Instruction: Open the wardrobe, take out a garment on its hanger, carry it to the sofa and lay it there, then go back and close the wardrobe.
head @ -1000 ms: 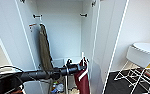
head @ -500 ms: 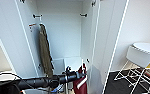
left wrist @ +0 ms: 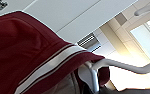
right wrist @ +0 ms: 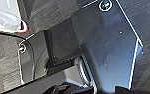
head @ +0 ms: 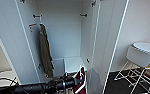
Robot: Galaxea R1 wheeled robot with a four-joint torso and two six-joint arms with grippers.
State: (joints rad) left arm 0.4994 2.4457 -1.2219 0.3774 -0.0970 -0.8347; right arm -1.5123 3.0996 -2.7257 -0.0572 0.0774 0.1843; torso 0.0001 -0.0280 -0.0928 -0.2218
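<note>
Wardrobe [head: 66, 37] open, both doors swung out. Left gripper [head: 78, 79] sits low in front of the open cabinet, arm coming in along the bottom edge of the head view. Garment [head: 81, 80], the maroon jacket with white stripes, hangs right at the gripper, outside and in front of the wardrobe's floor panel. Can't make out the fingers, so can't tell how far they are closed or whether they actually clamp the hanger.

Left wrist view: maroon fabric and white-striped collar close against the camera, white hanger [left wrist: 121, 65] running out past the collar edge, ceiling panels behind.

Long olive-brown garment [head: 45, 52] hangs up and to the left of the gripper, on the wardrobe's left inner side. White box [head: 58, 67] on the cabinet floor just behind the gripper. White chair [head: 138, 60] and round table [head: 147, 47] well off to the gripper's right, on dark floor.

Versus 1.0 s and 0.5 s ago: wardrobe and chair sit in about the same place in frame, so the camera has hardly moved. Jacket stays at the left gripper, same spot relative to the arm. Olive garment unchanged on its rail.

Right wrist view: robot's dark plate over grey carpet [right wrist: 6, 67]; right gripper state not readable.
</note>
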